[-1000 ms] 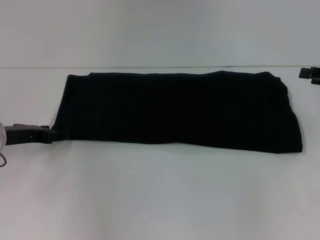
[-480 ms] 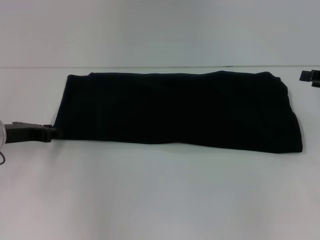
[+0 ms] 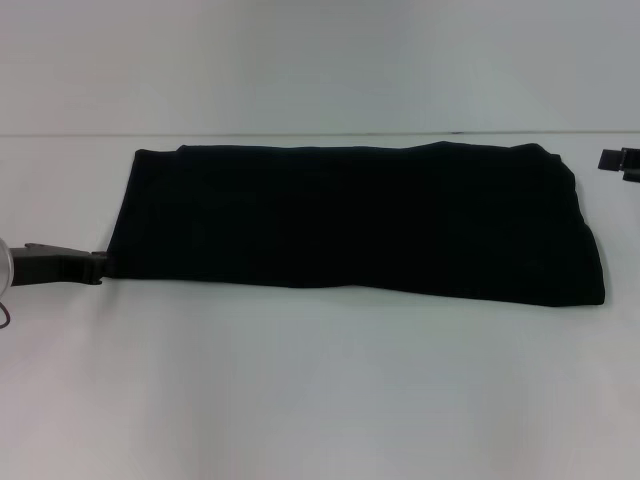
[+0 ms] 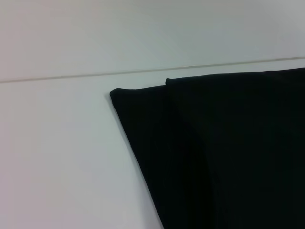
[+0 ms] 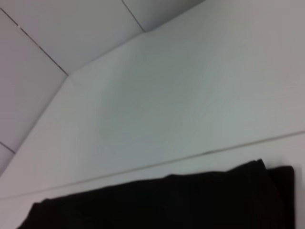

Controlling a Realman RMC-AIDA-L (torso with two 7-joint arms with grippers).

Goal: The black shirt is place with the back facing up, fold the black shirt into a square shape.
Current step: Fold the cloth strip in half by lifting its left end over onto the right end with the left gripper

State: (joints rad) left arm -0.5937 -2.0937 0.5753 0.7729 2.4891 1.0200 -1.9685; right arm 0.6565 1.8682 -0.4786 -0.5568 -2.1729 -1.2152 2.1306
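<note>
The black shirt (image 3: pixel 360 220) lies flat on the white table as a long folded band running left to right, with no lettering showing. My left gripper (image 3: pixel 98 267) sits low at the table's left side, its tip just beside the shirt's near left corner. Only a small part of my right gripper (image 3: pixel 622 160) shows at the far right edge, a little beyond the shirt's far right corner. The left wrist view shows a layered corner of the shirt (image 4: pixel 228 152). In the right wrist view, the shirt's (image 5: pixel 167 202) far edge runs in front of the seam.
The white table (image 3: pixel 320 390) stretches wide in front of the shirt. Its top goes on beyond a seam just behind the cloth.
My left gripper has closed its jaws at the shirt's near left corner. The right gripper has shifted slightly lower at the frame's edge. The shirt has not moved.
</note>
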